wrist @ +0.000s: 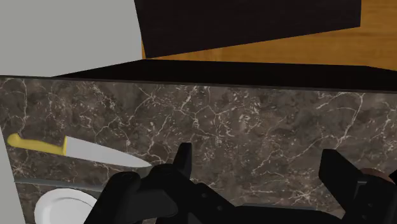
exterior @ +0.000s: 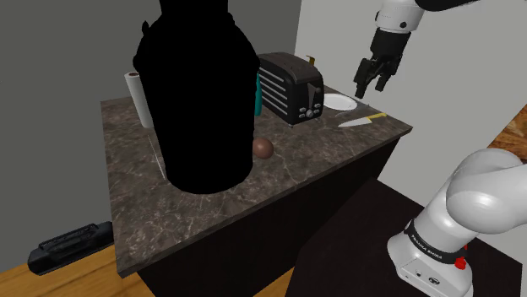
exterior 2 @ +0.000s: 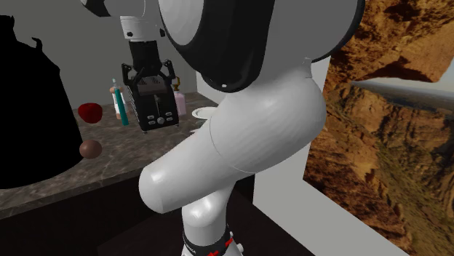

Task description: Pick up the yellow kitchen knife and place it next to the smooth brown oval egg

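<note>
The yellow-handled knife point(exterior: 363, 120) lies flat on the dark marbled bench point(exterior: 279, 181), near its right corner in the shoulder view and just beside a white plate point(exterior: 339, 102). The brown egg point(exterior: 263, 148) sits well apart from it near the frame's middle, below-left of a black toaster point(exterior: 291, 87). The pincer point(exterior: 372, 87) hovers above the knife, fingers apart and holding nothing.

- The knife point(exterior: 363, 120) is lying flat near the far corner of the dark marbled counter point(exterior: 211, 211). Its yellow handle is pointing toward the shoulder view's right and its pale, tapering blade point(wrist: 95, 153) is pointing left.
- The egg point(exterior: 263, 148) is resting on the same counter, smooth, brown and rounded, nearer the middle and well apart from the knife.
</note>
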Tool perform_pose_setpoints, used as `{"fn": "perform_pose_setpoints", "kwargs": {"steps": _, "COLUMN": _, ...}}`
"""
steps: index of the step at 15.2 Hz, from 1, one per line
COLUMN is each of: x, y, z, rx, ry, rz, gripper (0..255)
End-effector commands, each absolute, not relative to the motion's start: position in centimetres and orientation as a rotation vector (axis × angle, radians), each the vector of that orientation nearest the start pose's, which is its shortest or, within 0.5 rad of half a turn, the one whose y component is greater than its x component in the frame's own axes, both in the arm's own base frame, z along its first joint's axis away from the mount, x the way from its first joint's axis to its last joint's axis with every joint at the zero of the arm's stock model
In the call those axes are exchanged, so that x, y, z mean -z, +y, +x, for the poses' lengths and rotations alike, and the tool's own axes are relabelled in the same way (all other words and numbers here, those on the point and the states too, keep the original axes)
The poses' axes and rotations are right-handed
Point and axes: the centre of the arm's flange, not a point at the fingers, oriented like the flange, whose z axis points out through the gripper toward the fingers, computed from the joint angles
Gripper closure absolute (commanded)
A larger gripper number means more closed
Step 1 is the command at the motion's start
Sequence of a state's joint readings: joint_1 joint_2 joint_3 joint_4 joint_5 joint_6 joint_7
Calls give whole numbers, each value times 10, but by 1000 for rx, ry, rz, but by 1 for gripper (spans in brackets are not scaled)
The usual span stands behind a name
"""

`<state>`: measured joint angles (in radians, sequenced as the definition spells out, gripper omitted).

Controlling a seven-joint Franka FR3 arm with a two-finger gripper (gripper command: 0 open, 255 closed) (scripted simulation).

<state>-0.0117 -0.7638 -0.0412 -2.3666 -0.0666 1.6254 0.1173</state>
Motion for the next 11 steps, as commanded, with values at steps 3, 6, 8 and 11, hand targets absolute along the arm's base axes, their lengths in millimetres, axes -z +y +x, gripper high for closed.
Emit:
{"fn": "perform_pose_setpoints", "kwargs": {"steps": 3, "x": -571, "y": -44, "z": 334, "rx": 42, "ry": 359, "rz": -3158, "gripper": 0}}
{"fn": "perform_pose_setpoints", "kwargs": {"steps": 6, "x": -554, "y": -71, "z": 356, "rx": 48, "ry": 524, "rz": -3133, "gripper": 0}}
{"fn": "perform_pose_setpoints", "kwargs": {"steps": 8, "x": -542, "y": -90, "z": 369, "rx": 52, "ry": 634, "rz": -3113, "gripper": 0}}
{"fn": "perform_pose_setpoints", "kwargs": {"steps": 11, "x": -524, "y": -120, "z": 387, "rx": 58, "ry": 796, "rz": -3074, "gripper": 0}}
